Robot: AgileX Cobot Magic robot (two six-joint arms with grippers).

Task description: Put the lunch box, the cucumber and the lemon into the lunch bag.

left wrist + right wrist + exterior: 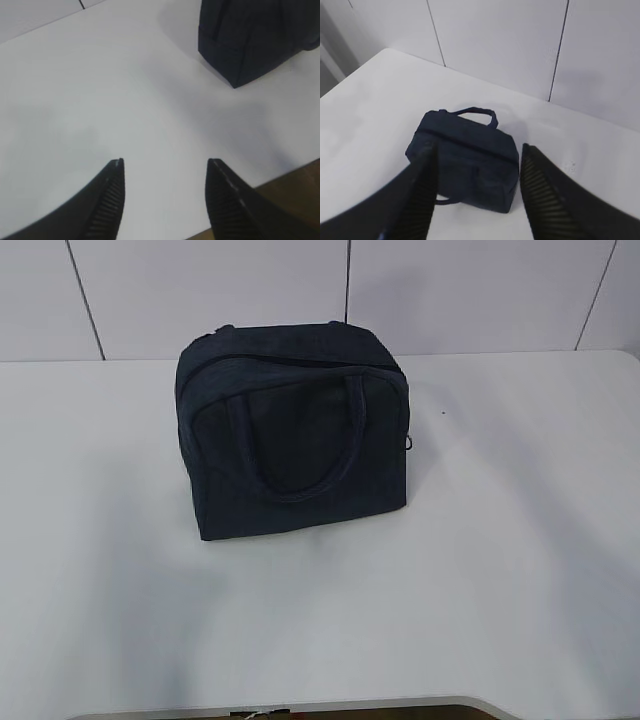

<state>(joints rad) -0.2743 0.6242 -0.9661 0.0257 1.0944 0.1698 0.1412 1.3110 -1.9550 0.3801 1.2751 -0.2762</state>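
Left gripper (165,172): nearest your left wrist camera, you see its two dark ribbed fingers standing apart with nothing between them, above bare table by the near edge.
Right gripper (477,160): your right wrist view shows its fingers spread apart too, holding nothing, high above the bag and looking down on it.
Lunch bag (292,435): you will find it upright on the white table (520,540), toward the back and a little left of middle, zipper along the top drawn closed, one loop handle lying against the front face.
Bag from the left wrist: only its lower corner (240,45) shows, well apart from the fingers.
Lunch box, cucumber, lemon: you cannot see them in any view.
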